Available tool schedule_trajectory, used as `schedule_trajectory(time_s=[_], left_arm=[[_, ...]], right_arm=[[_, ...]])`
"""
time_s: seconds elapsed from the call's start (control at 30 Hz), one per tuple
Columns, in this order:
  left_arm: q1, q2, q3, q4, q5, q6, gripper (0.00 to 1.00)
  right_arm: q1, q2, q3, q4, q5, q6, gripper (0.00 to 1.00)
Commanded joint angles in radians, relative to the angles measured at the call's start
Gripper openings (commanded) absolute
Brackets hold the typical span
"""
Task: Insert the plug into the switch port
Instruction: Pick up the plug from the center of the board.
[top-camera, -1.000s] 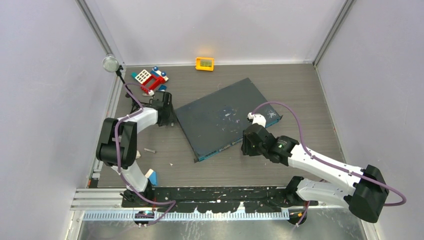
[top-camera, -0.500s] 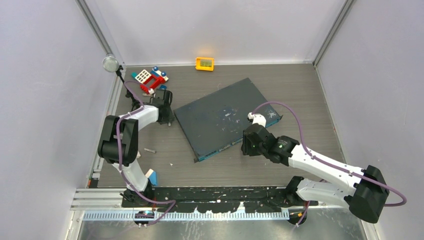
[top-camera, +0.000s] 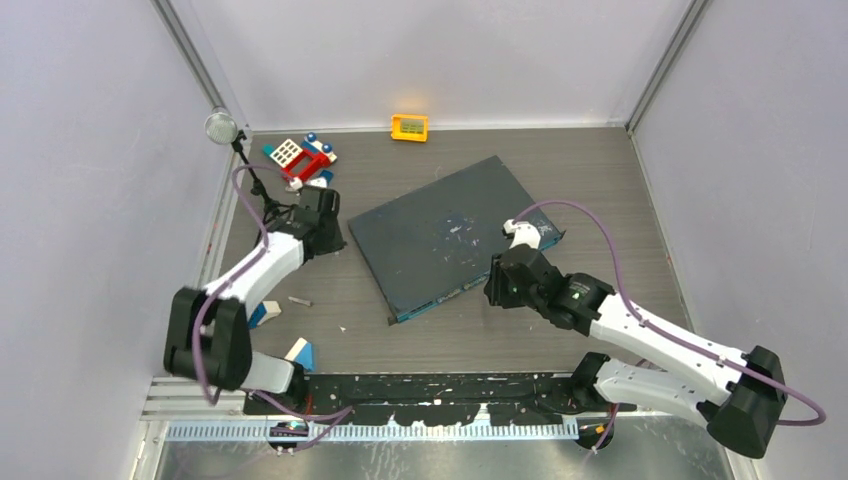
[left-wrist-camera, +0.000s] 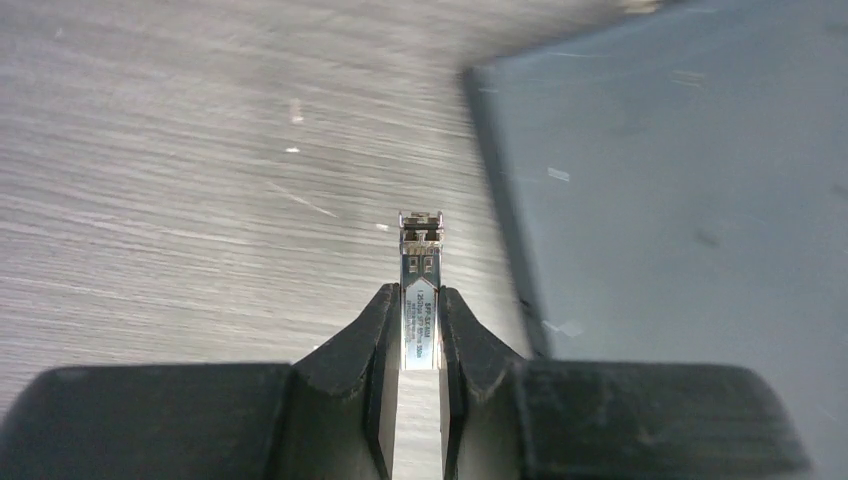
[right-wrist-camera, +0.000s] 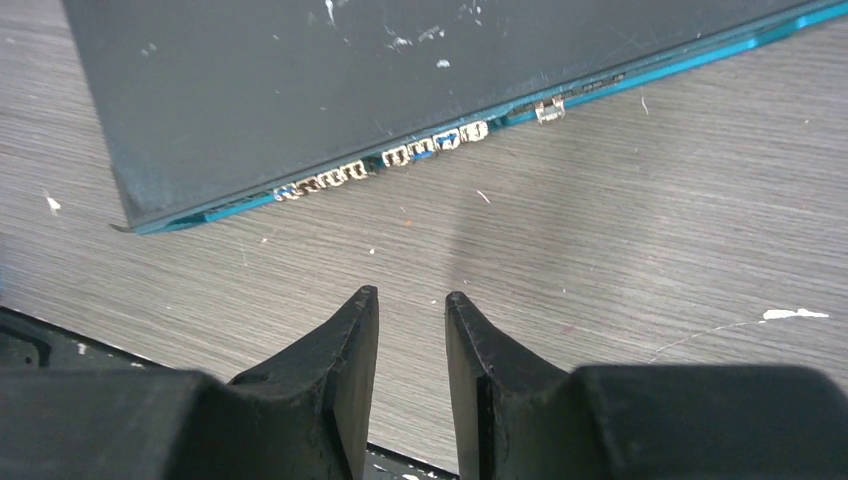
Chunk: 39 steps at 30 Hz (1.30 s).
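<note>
Grey wood-grain table (top-camera: 600, 180): left hand (left-wrist-camera: 418, 300), just closed, pinches the silver plug (left-wrist-camera: 420, 245) beside the switch's (top-camera: 450, 240) left corner. Pickup looks done, but the switch port (right-wrist-camera: 420, 150) row faces the half-open, empty right hand (right-wrist-camera: 412, 300).

The surface (top-camera: 600, 180) is a grey-brown board with a fine wood grain, and a few small white specks lie on it. Three plain walls of pale lilac-grey close it in: the back wall (top-camera: 430, 60), the left wall (top-camera: 90, 200) and the right wall (top-camera: 760, 180). A slim metal post stands in the back left corner (top-camera: 190, 50), another in the back right corner (top-camera: 660, 60). Along the near edge runs a black rail (top-camera: 440, 385), and just outside it a ribbed metal strip (top-camera: 400, 432). The light is soft and even.
</note>
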<state>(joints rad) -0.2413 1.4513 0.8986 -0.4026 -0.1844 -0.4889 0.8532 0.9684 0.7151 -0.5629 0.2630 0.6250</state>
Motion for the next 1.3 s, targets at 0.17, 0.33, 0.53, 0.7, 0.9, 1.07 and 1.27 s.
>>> schedule_trajectory(time_s=[0.17, 0.33, 0.53, 0.7, 0.9, 1.07, 1.27], left_arm=[[-0.402, -0.268, 0.055, -0.077, 0.076, 0.143, 0.00], [-0.617, -0.355, 0.076, -0.109, 0.130, 0.207, 0.00], [-0.782, -0.374, 0.090, -0.141, 0.291, 0.419, 0.03], [-0.854, -0.393, 0.093, -0.163, 0.462, 0.605, 0.00], [-0.890, -0.450, 0.093, -0.166, 0.544, 0.721, 0.00], [-0.892, -0.454, 0.128, -0.226, 0.582, 0.789, 0.00], [-0.892, -0.435, 0.163, -0.276, 0.544, 0.829, 0.00]], right_arm=[[-0.003, -0.199, 0.061, 0.038, -0.037, -0.179, 0.36], [-0.003, -0.342, 0.033, 0.102, -0.324, -0.388, 0.40], [-0.003, -0.466, -0.023, 0.211, -0.612, -0.572, 0.49], [-0.004, -0.511, -0.080, 0.246, -0.869, -0.773, 0.56], [-0.003, -0.466, -0.088, 0.277, -1.017, -0.826, 0.57], [-0.003, -0.433, -0.104, 0.328, -1.105, -0.896, 0.58], [0.005, -0.385, -0.156, 0.471, -1.082, -0.948, 0.58]])
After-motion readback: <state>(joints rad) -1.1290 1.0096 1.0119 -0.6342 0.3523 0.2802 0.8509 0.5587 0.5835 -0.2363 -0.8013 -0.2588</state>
